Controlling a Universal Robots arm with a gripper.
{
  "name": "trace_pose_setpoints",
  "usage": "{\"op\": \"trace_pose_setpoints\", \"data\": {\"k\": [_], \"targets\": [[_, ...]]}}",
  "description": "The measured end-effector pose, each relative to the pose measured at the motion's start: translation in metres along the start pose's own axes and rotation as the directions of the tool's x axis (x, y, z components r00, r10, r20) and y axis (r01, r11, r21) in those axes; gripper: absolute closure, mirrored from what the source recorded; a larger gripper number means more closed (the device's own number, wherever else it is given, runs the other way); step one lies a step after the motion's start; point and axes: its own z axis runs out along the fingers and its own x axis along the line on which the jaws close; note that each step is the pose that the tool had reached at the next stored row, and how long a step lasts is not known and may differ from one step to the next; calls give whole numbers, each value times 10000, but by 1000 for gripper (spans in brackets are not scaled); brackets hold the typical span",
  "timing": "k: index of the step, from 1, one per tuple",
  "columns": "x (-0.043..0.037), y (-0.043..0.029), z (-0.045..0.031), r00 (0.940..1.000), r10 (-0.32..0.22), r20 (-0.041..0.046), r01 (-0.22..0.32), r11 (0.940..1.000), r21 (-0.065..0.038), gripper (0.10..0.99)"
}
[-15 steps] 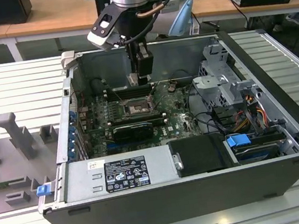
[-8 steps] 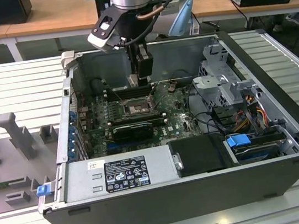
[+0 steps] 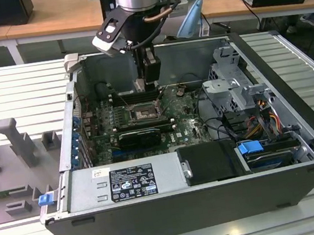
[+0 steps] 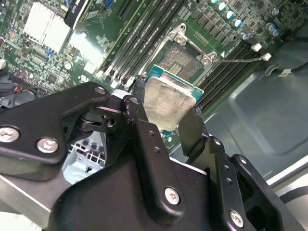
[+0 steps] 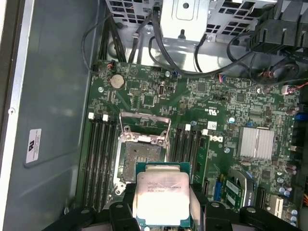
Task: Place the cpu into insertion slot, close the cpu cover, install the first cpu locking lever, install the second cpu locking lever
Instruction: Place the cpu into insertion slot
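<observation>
Silver cpu [image 5: 162,192] in end effector [image 4: 166,113], over uncovered insertion slot [image 5: 142,153]

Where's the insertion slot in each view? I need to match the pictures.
Exterior view: insertion slot on the green board, just under the claw.
Second wrist view: insertion slot just beyond the cpu that the claw holds.
First wrist view: insertion slot beyond the held cpu, between memory slots.
Shared landmark: the claw, close to the slot.

I see an open computer case [image 3: 176,211] on the slatted bench [image 3: 18,90], power supply [image 3: 125,183] and drive cage [image 3: 230,75] exposed.
</observation>
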Motion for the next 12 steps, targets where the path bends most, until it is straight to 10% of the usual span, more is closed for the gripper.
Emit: {"op": "trace_pose_setpoints", "data": {"k": [12], "targets": [[14, -7, 343, 9958, 911, 29, -911, 9958, 91, 561]]}}
